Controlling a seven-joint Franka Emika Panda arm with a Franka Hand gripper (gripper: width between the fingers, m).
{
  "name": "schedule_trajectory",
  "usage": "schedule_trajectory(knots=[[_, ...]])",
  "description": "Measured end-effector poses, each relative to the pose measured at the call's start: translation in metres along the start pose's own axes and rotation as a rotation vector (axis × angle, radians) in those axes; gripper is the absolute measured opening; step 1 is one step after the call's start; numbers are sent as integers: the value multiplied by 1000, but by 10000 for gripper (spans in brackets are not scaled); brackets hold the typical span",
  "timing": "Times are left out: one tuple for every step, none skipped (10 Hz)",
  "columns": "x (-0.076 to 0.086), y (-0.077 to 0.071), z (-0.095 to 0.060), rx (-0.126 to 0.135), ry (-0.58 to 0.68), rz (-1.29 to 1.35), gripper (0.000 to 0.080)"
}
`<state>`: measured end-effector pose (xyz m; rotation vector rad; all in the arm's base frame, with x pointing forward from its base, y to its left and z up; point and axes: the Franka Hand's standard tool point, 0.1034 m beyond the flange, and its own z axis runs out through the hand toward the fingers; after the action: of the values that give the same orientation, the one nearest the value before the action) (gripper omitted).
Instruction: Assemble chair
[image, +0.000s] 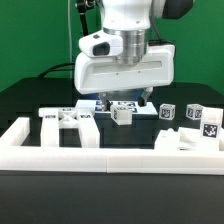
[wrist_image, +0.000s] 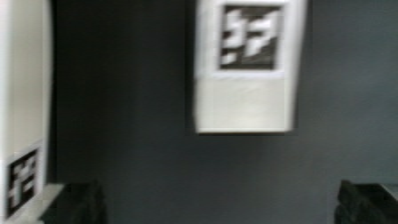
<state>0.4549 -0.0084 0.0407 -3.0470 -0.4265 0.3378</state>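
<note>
The gripper (image: 119, 100) hangs at centre frame in the exterior view, its fingers (wrist_image: 71, 203) spread wide and pinching nothing. Just beneath it lies a tagged white chair bar (image: 122, 114). A chair panel (image: 68, 120) rests mid-left and blocky legs (image: 192, 113) mid-right.

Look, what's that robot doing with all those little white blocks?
A robot arm is putting together a little white chair. Its gripper hangs low over the black table, jaws open, holding nothing. Right below it lies a small white chair part with a black-and-white tag. More tagged parts wait nearby: a flat piece on the exterior view's left, blocks on its right.
</note>
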Motion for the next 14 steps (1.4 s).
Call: schedule_trajectory(knots=[[1, -1, 1, 3, -56, 2, 649], [0, -1, 4, -7, -122, 20, 649], [-2, 3, 8, -12, -175, 27, 649], [-6, 3, 9, -2, -252, 26, 649], [-3, 1, 10, 10, -307, 22, 649], [-3, 0, 11, 17, -343, 20, 649], [-8, -3, 12, 35, -421, 20, 649], [-8, -2, 14, 37, -488, 15, 649], [-11, 2, 17, 11, -538, 4, 649], [-15, 6, 17, -19, -575, 5, 649], [-20, 7, 17, -45, -638, 6, 649], [-18, 8, 19, -45, -652, 6, 649], [-17, 8, 20, -45, -646, 6, 649], [-17, 8, 20, -45, -647, 6, 649]])
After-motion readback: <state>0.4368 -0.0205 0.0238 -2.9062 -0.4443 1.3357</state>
